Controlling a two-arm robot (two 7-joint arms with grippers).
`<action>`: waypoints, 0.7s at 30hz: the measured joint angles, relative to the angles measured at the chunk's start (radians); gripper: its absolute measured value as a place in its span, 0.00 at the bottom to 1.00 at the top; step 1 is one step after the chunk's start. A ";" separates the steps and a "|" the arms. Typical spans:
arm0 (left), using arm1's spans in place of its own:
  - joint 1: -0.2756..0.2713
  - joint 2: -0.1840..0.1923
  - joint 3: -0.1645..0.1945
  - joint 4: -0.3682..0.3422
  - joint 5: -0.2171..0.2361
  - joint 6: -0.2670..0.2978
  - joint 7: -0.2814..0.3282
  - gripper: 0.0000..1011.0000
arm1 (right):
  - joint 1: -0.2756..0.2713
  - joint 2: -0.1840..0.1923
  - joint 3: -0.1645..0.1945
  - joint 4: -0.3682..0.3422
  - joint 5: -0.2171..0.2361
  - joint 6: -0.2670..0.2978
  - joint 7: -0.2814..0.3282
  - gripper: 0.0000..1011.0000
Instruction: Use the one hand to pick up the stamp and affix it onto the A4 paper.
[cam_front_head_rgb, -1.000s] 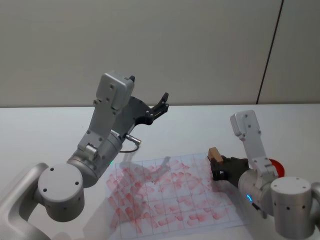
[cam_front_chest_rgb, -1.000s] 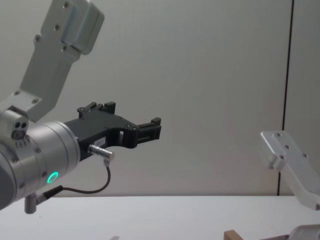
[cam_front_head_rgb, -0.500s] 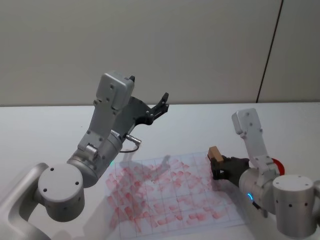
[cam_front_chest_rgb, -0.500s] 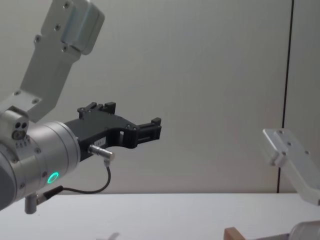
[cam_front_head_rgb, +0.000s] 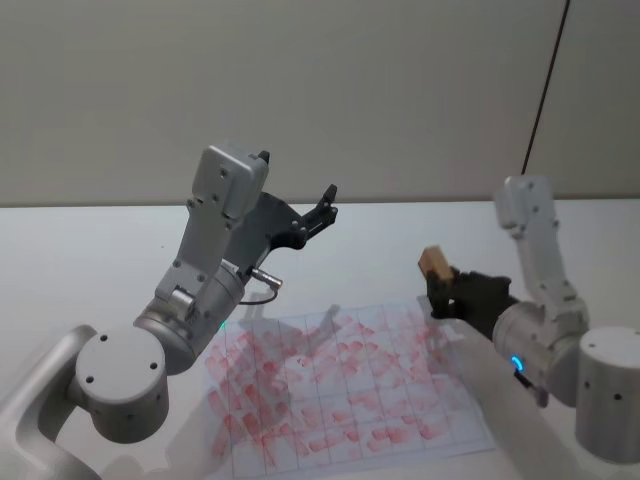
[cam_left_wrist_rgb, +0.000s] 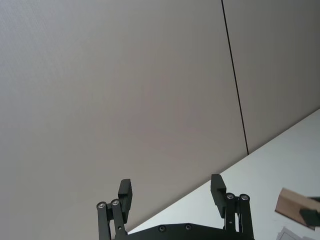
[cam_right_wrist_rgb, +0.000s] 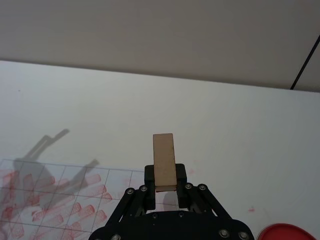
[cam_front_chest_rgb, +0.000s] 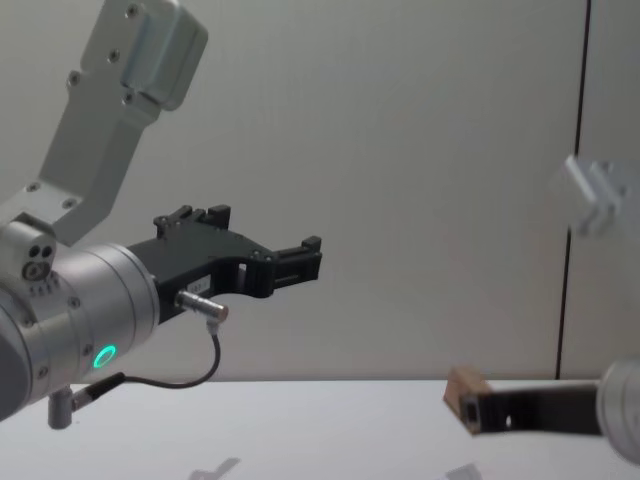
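**Placing the stamp on the paper**

Condition: The right gripper (cam_front_head_rgb: 440, 286) is clamped on the lower end of the stamp (cam_front_head_rgb: 433, 263). The wooden block stands out past the fingertips. It hangs in the air above the far right corner of the paper (cam_front_head_rgb: 340, 392), clear of the sheet. The paper lies flat on the counter (cam_front_head_rgb: 90, 250) and is already crowded with red prints (cam_front_head_rgb: 300, 375) across its grid. The left gripper (cam_front_head_rgb: 330, 202) is held high beyond the far left corner of the paper, fingers spread wide and holding nothing.

Procedure (a judgement from the present pose):

1. Move the stamp over a cell of the paper that is lightly marked. The cells along the near right edge look the least filled.
2. Square the printing face to the sheet before descent, since a tilted face prints one edge only.
3. Lower straight down and press evenly.
4. Lift straight up without sliding, so that the print does not smear or drag the sheet.
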 joint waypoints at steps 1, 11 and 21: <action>0.000 0.000 0.000 0.000 0.000 0.000 0.000 0.99 | -0.002 0.001 0.003 -0.011 0.004 -0.001 -0.002 0.21; 0.000 0.000 0.000 0.000 0.000 0.000 0.000 0.99 | -0.022 0.019 0.035 -0.092 0.047 0.007 -0.042 0.21; 0.000 0.000 0.000 0.000 0.000 0.000 0.000 0.99 | -0.053 0.048 0.071 -0.118 0.077 0.045 -0.087 0.21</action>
